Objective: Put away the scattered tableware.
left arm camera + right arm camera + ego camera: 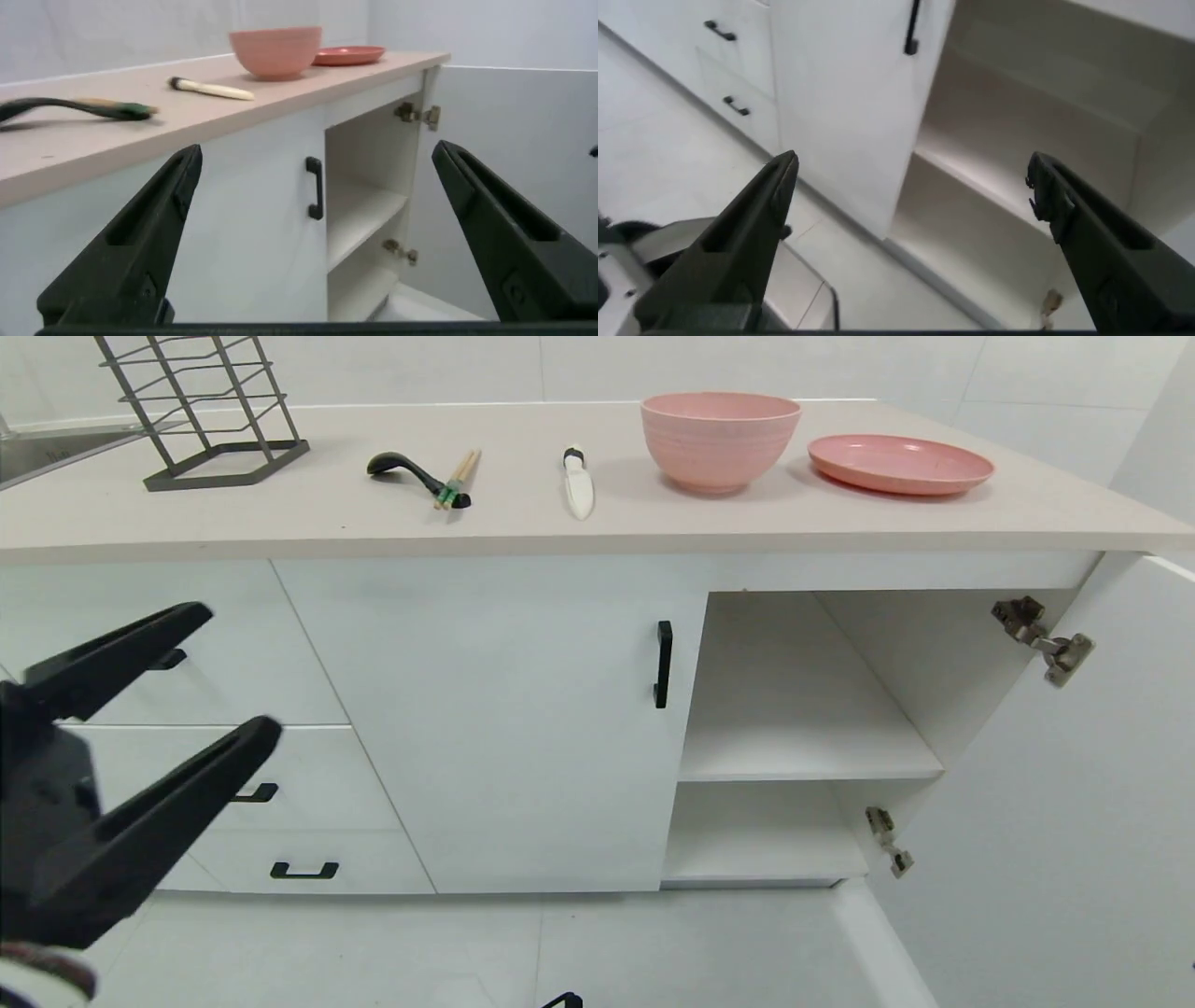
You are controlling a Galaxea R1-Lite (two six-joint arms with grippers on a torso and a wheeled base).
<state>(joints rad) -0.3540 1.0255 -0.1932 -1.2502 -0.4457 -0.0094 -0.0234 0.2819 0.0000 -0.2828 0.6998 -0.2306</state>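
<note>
While left hand (235, 670) and right hand (912, 161) gape empty, pink bowl (719, 439) beside plate (899, 463) on counter (280, 513).

— What's lying on the counter (327, 509)?
— Five pieces, in a loose row. At the right is a pink plate (899, 463), flat and right way up. Just beside it, to its left, stands a deep pink bowl (719, 439), upright and ribbed round the outside.
— Do they touch?
— No, there's a small gap. Left of the bowl lies a slim white utensil (578, 485) with a black far end; what kind, I can't tell.
— And further left?
— A black spoon (406, 469), scoop leftward, and a pair of wooden chopsticks (460, 478), their green tips against the spoon's handle end.
</note>
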